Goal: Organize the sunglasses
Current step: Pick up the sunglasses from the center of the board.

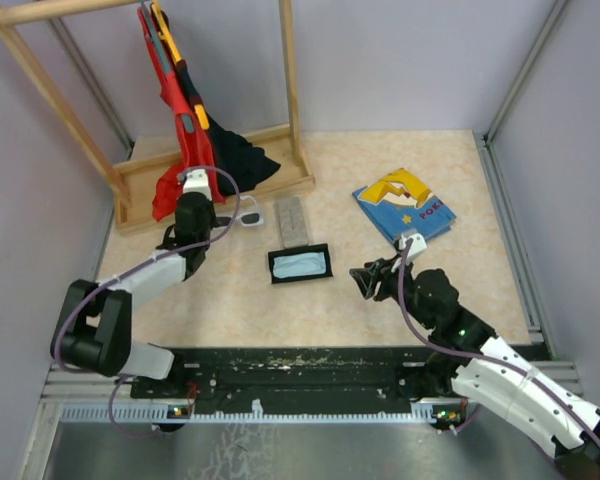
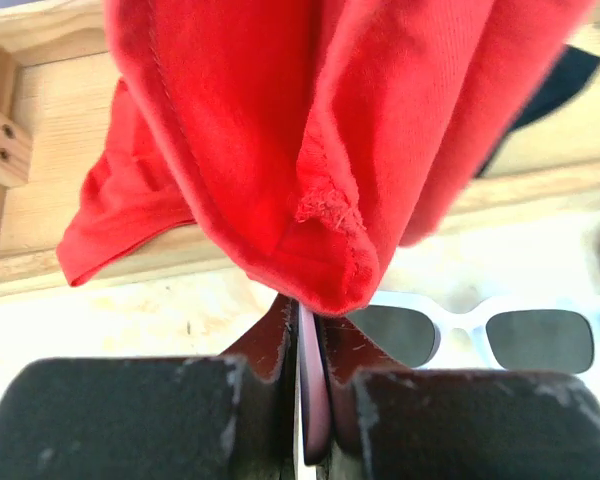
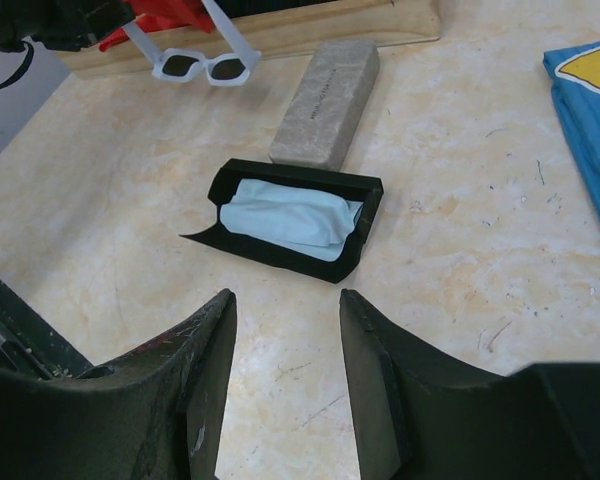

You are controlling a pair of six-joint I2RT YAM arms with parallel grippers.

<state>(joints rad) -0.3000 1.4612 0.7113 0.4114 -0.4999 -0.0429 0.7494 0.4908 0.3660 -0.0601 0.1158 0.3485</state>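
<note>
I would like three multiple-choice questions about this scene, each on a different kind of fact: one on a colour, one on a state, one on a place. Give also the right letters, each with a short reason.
1. What colour is the cloth inside the black case?
A. red
B. light blue
C. yellow

2. In what state is the right gripper?
A. shut on the cloth
B. shut on the black case
C. open and empty

3. Where are the white sunglasses?
A. inside the black case
B. beside the base of the wooden rack
C. under the cloth

Answers:
1 B: the folded cloth in the open case is pale blue.
2 C: its fingers stand apart with only bare table between them.
3 B: the left gripper holds them next to the rack's base plank, well away from the case.
</note>
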